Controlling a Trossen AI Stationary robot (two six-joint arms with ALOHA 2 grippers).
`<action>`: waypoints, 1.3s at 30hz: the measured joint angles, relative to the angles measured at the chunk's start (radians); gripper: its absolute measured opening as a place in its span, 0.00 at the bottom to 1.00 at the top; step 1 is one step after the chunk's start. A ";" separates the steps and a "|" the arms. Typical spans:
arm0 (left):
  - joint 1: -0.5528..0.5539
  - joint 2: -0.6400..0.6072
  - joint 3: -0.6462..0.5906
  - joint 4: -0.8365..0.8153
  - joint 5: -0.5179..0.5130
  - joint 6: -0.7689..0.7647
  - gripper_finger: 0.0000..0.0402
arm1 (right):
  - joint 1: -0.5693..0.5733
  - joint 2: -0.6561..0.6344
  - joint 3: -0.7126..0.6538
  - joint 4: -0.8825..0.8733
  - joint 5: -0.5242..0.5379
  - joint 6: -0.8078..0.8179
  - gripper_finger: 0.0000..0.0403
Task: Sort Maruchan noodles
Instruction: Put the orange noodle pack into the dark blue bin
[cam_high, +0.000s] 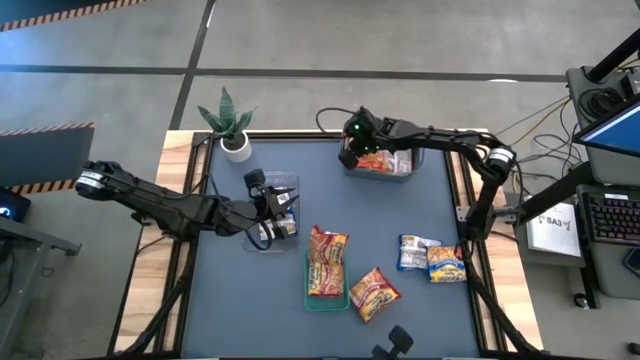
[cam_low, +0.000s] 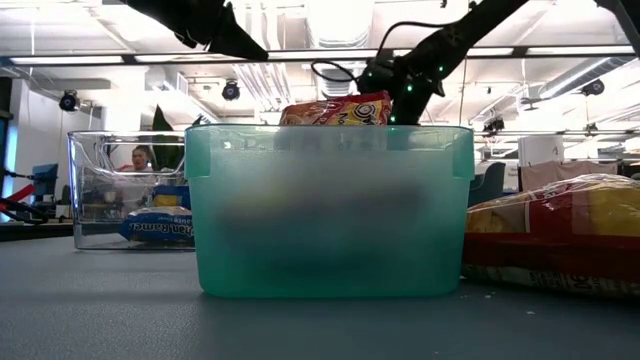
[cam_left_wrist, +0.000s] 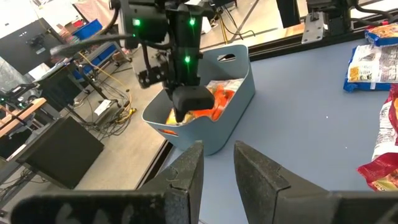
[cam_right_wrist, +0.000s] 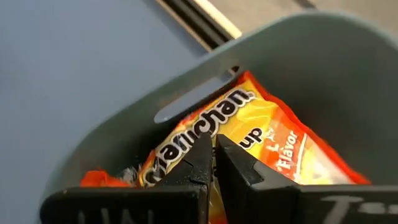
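Three containers are on my table: a grey-blue bin (cam_high: 380, 165) at the far right, a clear bin (cam_high: 272, 212) at the left, and a green tray (cam_high: 326, 290) in the middle. I have the right gripper (cam_right_wrist: 213, 163) down inside the grey-blue bin, fingers pressed together with nothing between them, just above the orange packet (cam_right_wrist: 261, 134) lying there. I judge that packet still to be sorted. My left gripper (cam_left_wrist: 217, 165) hangs over the clear bin with its fingers slightly apart and empty. That bin already holds at least one blue packet (cam_low: 160, 228). Orange-red packets (cam_high: 328, 262) sit in or on the green tray, though I cannot tell how many. One more orange packet (cam_high: 374, 293) lies on the table just beside the tray. Two packets, one silver (cam_high: 413, 252) and one blue-and-yellow (cam_high: 446, 263), lie loose near the right edge. By my reckoning the sort is still under way, with those three loose packets and the ones in the grey-blue bin left.
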 joint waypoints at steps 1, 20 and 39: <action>0.000 0.000 0.000 0.000 0.000 0.000 0.17 | 0.000 0.002 0.000 -0.004 -0.001 0.000 0.03; 0.000 0.000 -0.001 -0.021 0.001 -0.005 0.17 | 0.036 -0.101 -0.052 -0.053 0.051 0.057 0.03; 0.000 0.000 -0.001 -0.021 0.001 -0.008 0.17 | 0.035 -0.297 -0.134 -0.190 0.157 0.171 0.03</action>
